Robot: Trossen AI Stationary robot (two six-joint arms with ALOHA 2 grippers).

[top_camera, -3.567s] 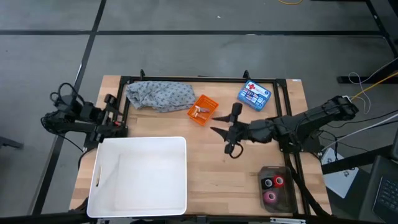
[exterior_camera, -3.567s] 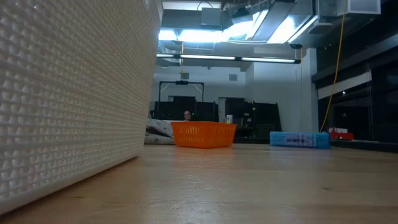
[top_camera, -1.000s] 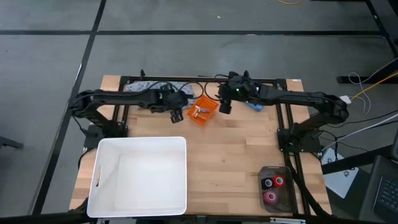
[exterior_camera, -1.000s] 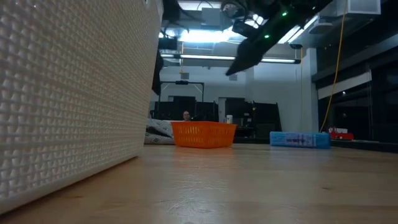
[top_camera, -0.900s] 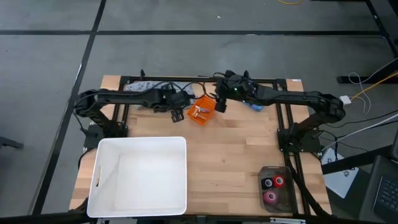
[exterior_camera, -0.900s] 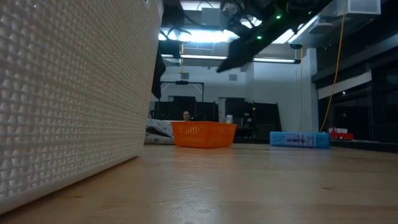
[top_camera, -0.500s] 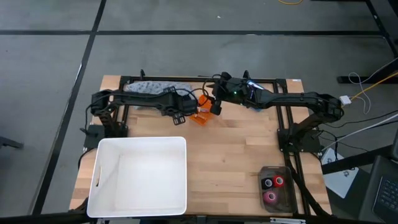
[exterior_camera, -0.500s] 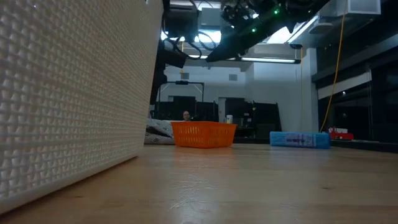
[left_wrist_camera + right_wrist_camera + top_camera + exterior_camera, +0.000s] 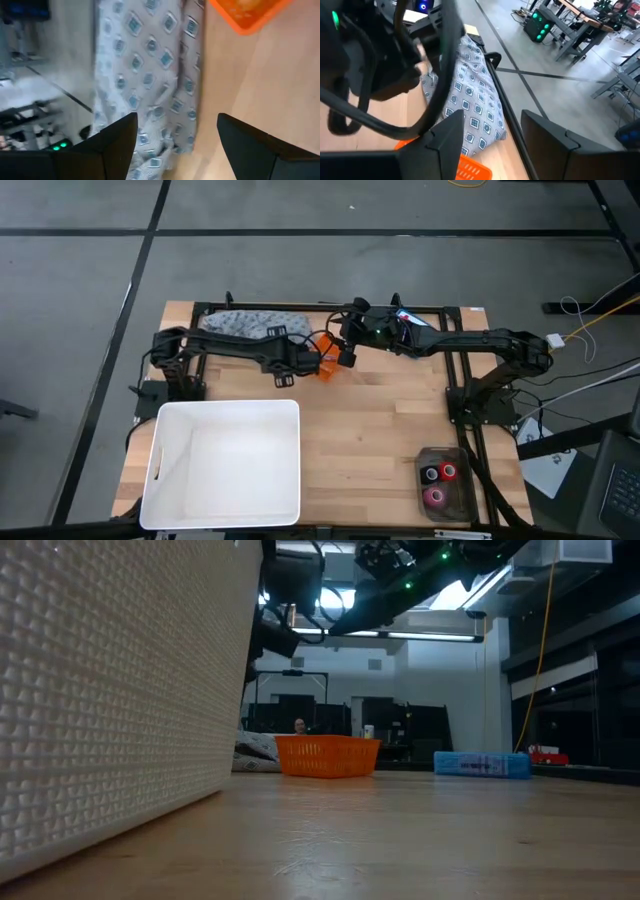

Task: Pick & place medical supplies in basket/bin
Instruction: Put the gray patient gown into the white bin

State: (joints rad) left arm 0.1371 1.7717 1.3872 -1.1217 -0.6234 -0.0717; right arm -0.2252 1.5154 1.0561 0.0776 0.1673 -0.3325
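Observation:
The orange basket [image 9: 327, 366] stands at the far middle of the table, partly hidden by both arms. The grey patterned cloth [image 9: 245, 324] lies in a heap by the far left edge. My left gripper [image 9: 288, 370] hangs open just left of the basket, above the table. In its wrist view the cloth [image 9: 150, 75] and a basket corner [image 9: 247, 15] lie ahead of it. My right gripper [image 9: 340, 357] hangs open over the basket's right side, pointing left. Red and pink rolls [image 9: 438, 483] lie in a clear case at the near right.
A large white tub [image 9: 225, 460] fills the near left, and its wall [image 9: 120, 690] blocks much of the low view. A blue box [image 9: 482, 764] lies right of the basket. Bare wood lies in the table's middle. The two arms nearly meet above the basket.
My left gripper has moved toward the table's right, sunk far and turned, coming close beside the basket. My right gripper has shifted mainly toward the table's far edge and sunk. Both have stayed open, and nothing on the table has moved.

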